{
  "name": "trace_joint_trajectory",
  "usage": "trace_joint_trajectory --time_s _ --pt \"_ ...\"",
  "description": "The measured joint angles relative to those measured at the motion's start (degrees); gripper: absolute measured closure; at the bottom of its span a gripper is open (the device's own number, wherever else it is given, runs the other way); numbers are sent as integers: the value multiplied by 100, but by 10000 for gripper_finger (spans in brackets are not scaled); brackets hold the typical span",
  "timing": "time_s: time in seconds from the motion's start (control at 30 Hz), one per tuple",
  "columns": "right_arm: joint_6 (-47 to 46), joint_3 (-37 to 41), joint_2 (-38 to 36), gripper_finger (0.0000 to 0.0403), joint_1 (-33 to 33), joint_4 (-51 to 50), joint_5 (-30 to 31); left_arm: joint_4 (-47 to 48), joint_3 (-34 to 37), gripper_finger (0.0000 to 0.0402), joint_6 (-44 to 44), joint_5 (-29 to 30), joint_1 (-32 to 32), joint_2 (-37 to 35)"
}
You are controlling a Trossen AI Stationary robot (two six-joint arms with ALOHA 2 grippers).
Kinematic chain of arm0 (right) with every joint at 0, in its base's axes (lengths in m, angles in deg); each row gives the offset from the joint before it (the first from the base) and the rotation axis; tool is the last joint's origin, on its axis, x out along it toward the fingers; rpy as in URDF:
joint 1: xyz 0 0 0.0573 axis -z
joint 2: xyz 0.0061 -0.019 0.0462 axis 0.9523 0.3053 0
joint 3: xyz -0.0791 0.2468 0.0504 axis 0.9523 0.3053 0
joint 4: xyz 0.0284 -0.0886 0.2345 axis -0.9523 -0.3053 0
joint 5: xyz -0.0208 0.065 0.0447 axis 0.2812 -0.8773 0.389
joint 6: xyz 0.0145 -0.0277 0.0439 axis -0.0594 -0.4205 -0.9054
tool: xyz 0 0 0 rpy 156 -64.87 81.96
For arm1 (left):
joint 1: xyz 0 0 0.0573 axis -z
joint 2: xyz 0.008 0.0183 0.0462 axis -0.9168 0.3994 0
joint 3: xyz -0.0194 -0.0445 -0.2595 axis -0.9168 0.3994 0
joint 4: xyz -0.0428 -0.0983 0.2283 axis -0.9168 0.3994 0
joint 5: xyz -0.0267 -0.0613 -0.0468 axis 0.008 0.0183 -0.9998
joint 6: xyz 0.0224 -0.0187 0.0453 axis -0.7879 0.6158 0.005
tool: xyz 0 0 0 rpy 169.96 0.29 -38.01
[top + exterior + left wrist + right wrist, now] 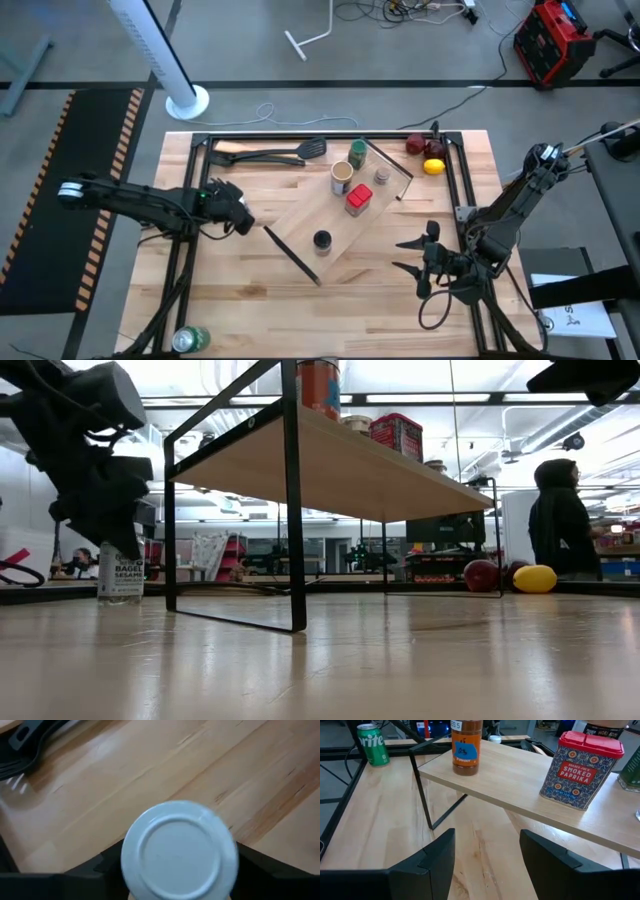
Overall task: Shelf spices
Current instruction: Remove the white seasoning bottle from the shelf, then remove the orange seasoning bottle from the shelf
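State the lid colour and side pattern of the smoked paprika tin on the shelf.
Red lid, blue ornate patterned sides with a red label; the smoked paprika tin shows best in the right wrist view.

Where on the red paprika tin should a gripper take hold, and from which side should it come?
Probably the red tin's two flat opposite walls, just under the lid, coming from above: it stands upright on the shelf, and the tan cylinder stands close beside it. The open right gripper faces it.

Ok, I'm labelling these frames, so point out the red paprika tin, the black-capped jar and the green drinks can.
red paprika tin (pixel 581 772): right wrist view, on its printed front face.
black-capped jar (pixel 322 240): high view, on its black cap.
green drinks can (pixel 373 744): right wrist view, on its side with the lettering.
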Motion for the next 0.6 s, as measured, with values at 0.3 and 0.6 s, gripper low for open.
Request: trace_joint_trajectory --time_s 0.3,0.6 --pt "-39 9 0 204 0 2 -100 401 -578 100 -366 134 0 -70" --pt "-15 9 0 204 0 2 -100 561 -1622 113 -1167 437 4 -42"
